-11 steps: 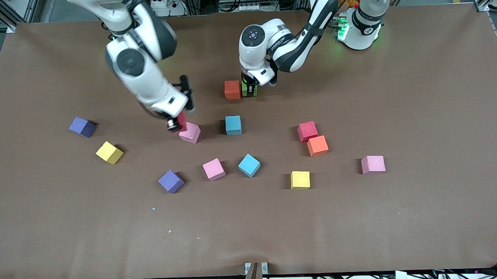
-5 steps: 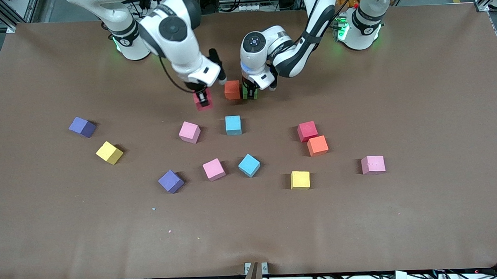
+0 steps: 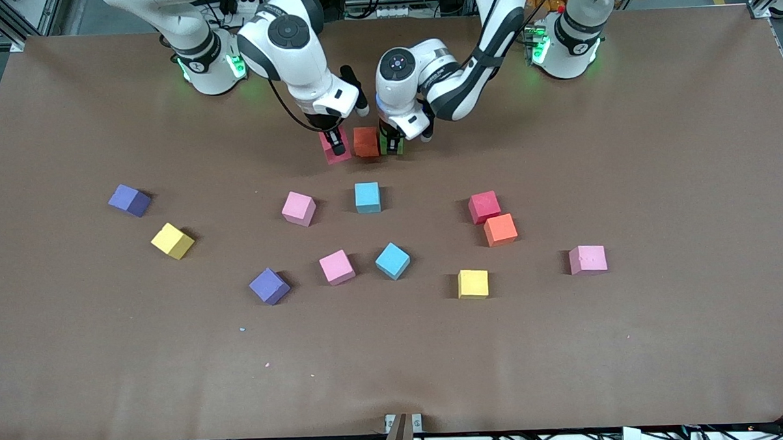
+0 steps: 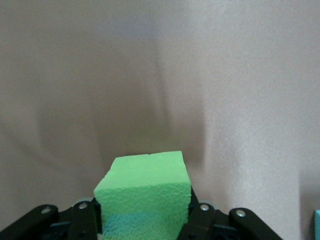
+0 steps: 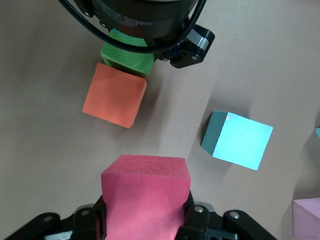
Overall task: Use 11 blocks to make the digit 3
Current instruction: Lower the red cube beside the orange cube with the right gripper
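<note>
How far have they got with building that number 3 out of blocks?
Barely started. An orange block sits in place; the left gripper is shut on a green block beside it, and the right gripper brings a red block. Eleven more blocks lie scattered nearer the front camera.

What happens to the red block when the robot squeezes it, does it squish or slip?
The red block looks like pebbly, matte foam, so it probably gives a little and grips well rather than slipping. It seems light: the right gripper holds it by two thin fingers. Its flat faces suggest it will sit still, not roll.
</note>
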Controlling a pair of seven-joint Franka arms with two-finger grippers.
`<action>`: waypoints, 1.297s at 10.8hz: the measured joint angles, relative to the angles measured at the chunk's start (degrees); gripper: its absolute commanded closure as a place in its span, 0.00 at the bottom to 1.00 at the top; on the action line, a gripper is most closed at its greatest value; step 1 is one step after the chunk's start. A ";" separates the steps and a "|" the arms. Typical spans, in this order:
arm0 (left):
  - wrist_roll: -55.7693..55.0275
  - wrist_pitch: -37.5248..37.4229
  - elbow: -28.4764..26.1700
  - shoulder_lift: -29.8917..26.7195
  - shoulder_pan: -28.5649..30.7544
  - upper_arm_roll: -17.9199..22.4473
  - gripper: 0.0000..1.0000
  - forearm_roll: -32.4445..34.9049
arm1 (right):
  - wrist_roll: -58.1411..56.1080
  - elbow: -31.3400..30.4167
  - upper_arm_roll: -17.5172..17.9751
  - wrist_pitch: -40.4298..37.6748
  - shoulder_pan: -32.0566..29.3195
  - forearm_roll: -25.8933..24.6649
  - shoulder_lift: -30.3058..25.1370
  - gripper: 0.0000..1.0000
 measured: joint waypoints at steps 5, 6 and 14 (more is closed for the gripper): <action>0.00 -0.07 2.18 1.45 -0.09 0.36 1.00 0.00 | 1.15 -5.68 -0.28 7.17 -1.75 -0.14 -0.01 0.55; 0.00 -0.07 2.45 1.60 -0.10 0.44 1.00 0.00 | 2.08 -5.97 -0.32 7.17 -2.48 -0.14 0.00 0.55; -0.06 -0.06 3.65 4.08 -0.31 1.01 0.00 3.25 | 9.12 -6.94 -0.16 7.05 -3.16 -0.07 2.33 0.55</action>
